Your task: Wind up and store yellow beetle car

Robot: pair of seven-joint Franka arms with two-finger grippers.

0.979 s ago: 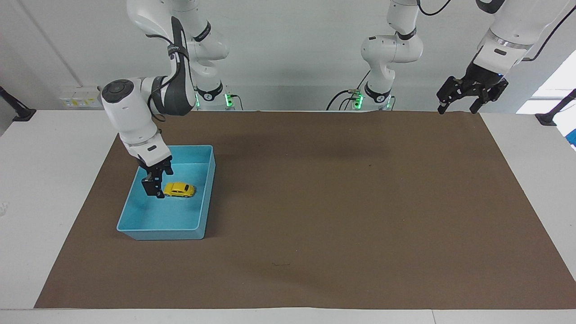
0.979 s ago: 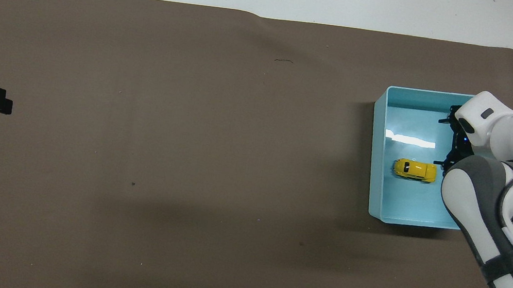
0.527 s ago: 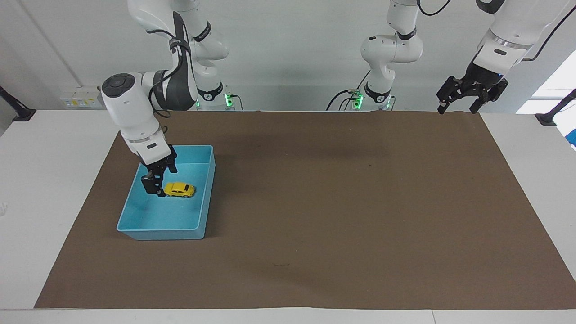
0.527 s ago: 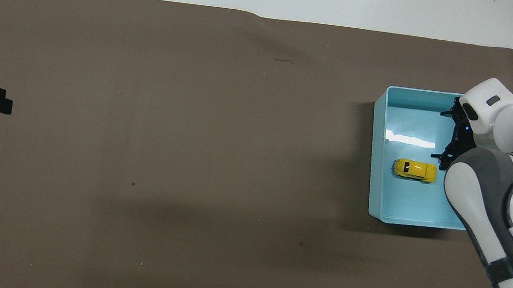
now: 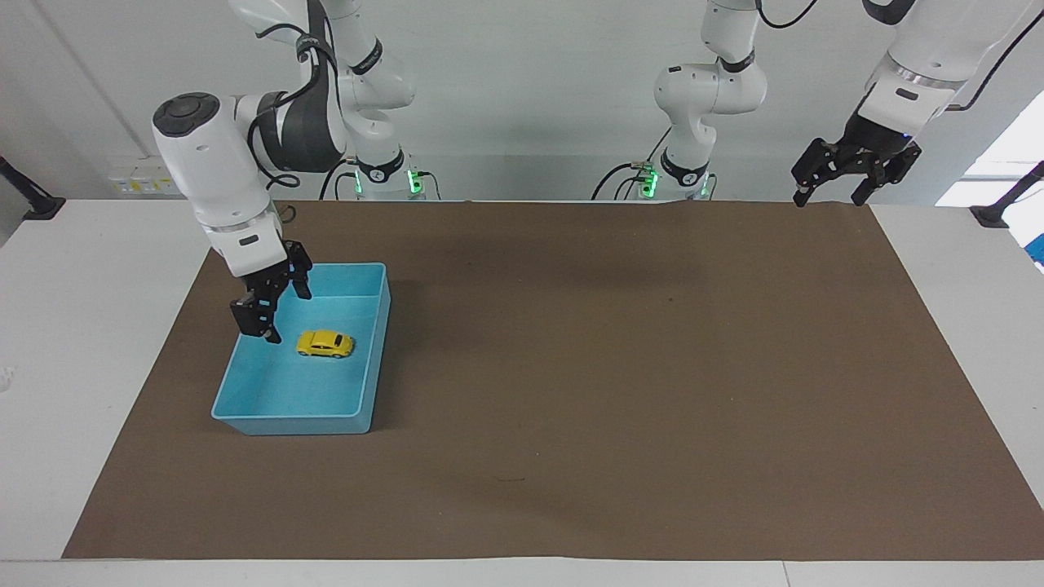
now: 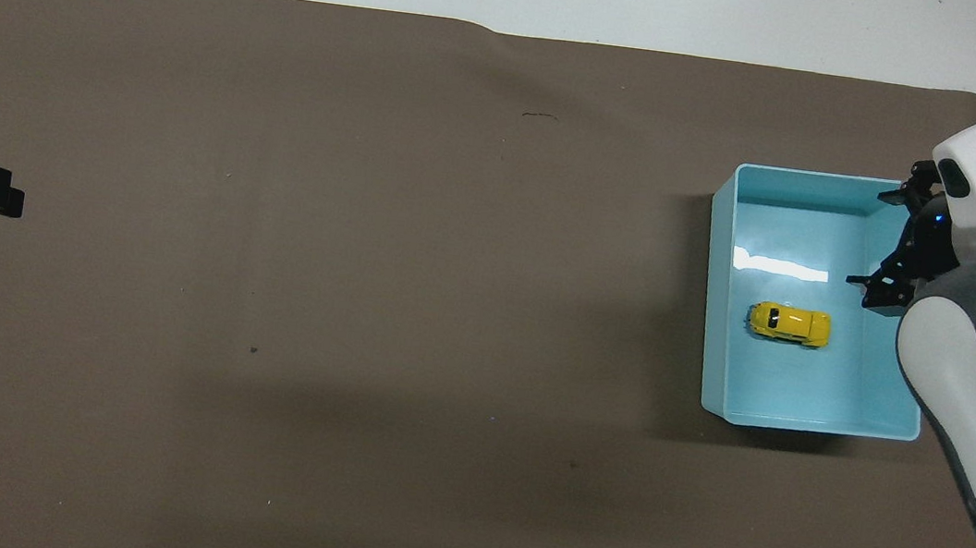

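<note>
Though unlabelled, yellow beetle car (image 5: 325, 344) in bin (image 5: 281, 417)

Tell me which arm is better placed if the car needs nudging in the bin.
Right. The right hand hangs open above the blue bin beside the yellow beetle car; the left hand waits open above the mat's opposite end.
</note>
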